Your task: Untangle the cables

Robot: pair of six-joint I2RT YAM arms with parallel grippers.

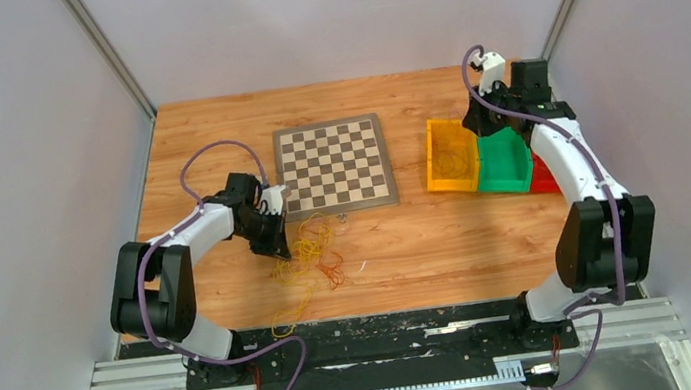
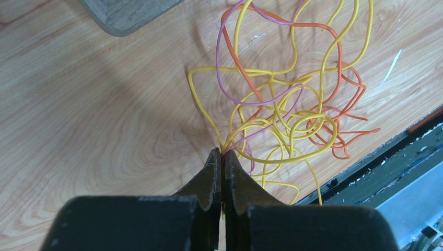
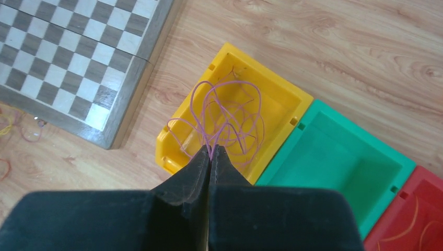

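The cables (image 1: 314, 253) are a tangle of thin yellow, orange and purple strands on the wooden table, just in front of the chessboard. In the left wrist view the tangle (image 2: 284, 104) spreads out beyond my fingers. My left gripper (image 1: 277, 241) (image 2: 223, 153) is shut on yellow and purple strands at the tangle's near-left edge. My right gripper (image 1: 480, 120) (image 3: 210, 150) is shut on a thin purple cable (image 3: 230, 112), whose loops hang over the yellow bin (image 3: 282, 94).
The chessboard (image 1: 332, 164) lies at centre back. The yellow bin (image 1: 450, 156), a green bin (image 1: 504, 162) and a red bin (image 1: 543, 176) stand in a row at right. The red bin (image 3: 412, 214) holds faint orange strands. A yellow strand (image 1: 288, 322) trails toward the front rail.
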